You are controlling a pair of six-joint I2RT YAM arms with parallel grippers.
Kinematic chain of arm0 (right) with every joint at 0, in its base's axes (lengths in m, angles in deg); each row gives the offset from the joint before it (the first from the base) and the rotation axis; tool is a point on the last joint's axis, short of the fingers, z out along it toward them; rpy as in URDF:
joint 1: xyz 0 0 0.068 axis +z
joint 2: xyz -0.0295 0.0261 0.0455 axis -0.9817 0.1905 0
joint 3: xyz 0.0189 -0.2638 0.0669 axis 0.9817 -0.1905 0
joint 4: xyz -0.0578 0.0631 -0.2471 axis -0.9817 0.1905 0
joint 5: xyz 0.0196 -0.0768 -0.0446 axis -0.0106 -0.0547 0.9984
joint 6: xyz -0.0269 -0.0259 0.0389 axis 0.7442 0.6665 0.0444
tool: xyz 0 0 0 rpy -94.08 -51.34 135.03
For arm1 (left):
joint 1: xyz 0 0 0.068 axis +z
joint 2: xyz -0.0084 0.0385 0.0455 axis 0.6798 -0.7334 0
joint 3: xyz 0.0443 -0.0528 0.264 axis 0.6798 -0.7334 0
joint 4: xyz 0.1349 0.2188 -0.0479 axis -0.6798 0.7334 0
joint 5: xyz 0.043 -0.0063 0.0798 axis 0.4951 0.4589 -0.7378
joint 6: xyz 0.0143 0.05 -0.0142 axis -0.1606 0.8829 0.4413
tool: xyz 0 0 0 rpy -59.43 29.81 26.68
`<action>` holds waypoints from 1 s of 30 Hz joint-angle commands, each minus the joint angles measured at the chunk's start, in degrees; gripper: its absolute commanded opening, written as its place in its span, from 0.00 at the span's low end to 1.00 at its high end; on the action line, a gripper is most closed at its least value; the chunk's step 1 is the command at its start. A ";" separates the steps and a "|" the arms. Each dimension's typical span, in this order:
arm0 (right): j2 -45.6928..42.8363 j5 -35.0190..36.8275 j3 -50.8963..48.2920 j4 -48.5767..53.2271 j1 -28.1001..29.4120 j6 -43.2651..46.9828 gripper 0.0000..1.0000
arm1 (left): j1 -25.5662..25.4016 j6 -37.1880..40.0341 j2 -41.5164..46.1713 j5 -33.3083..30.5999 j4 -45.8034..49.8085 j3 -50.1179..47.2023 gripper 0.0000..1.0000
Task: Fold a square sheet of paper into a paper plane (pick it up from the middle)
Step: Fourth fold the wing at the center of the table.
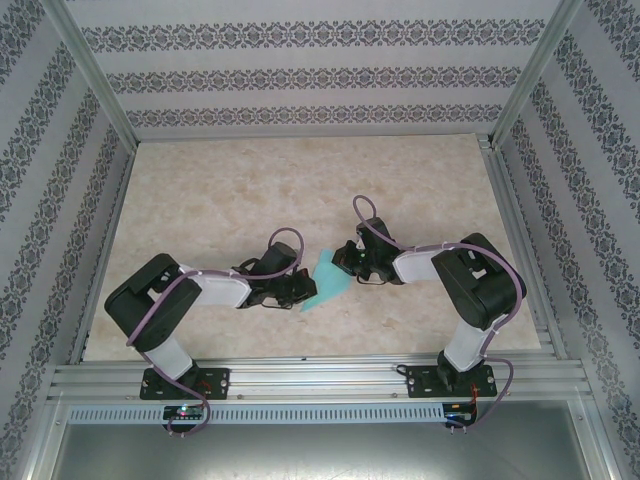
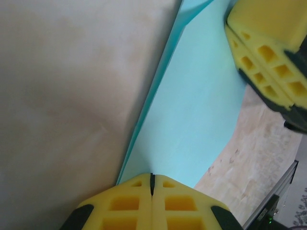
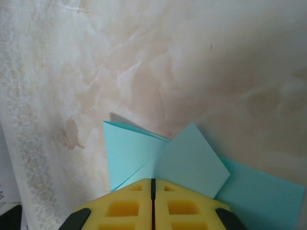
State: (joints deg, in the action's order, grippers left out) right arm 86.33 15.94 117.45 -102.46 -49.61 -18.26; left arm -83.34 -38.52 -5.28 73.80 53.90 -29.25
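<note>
From above, the thin teal-turquoise paper sheet (image 1: 326, 280) lay partly folded on the pale marbled counter (image 1: 250, 190), between the left hand (image 1: 300, 292) and the right hand (image 1: 347, 262), which met it from opposite sides. The step looked like a fold halfway made. Doing it well would probably call for one hand to anchor the sheet while the other carried the loose edge over and lined it up before pressing the crease. Two pulls against each other could skew or tear such thin paper.

In the left wrist view, the left hand (image 2: 152, 181) had its yellow foam fingers (image 2: 122, 206) pressed together with no gap at the seam. The sheet's near end ran in under them, apparently pinched, and one long edge stood up off the counter. The right hand (image 2: 261, 55) sat at the sheet's far end.

In the right wrist view, the right hand (image 3: 153, 184) was likewise closed tight, with the sheet disappearing beneath it and a corner flap (image 3: 192, 160) folded over the lower layer
</note>
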 commanded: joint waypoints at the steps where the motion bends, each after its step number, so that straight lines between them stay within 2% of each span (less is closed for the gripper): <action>1: 4.01 6.88 -1.52 9.08 -0.67 0.25 0.07 | -1.36 4.67 -0.53 2.94 21.33 -4.47 0.05; 7: 3.93 6.63 -1.04 10.12 -0.67 0.06 0.07 | -1.39 8.21 0.39 4.46 24.96 -4.42 0.07; 12: 3.60 6.79 -0.19 11.85 -0.67 0.56 0.07 | -1.59 12.67 0.80 1.19 33.71 -2.90 0.07; 25: 3.14 7.46 0.06 14.19 -0.58 0.42 0.07 | -3.10 16.43 4.10 -0.03 41.34 -1.38 0.09; 30: 2.79 7.77 0.07 15.14 -0.49 0.61 0.07 | -5.04 17.62 4.19 -3.32 46.54 0.94 0.10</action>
State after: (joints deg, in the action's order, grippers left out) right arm 86.46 15.55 119.44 -98.13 -49.59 -18.22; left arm -85.61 -23.28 0.67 72.22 78.58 -25.58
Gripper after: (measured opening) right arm 0.071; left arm 0.096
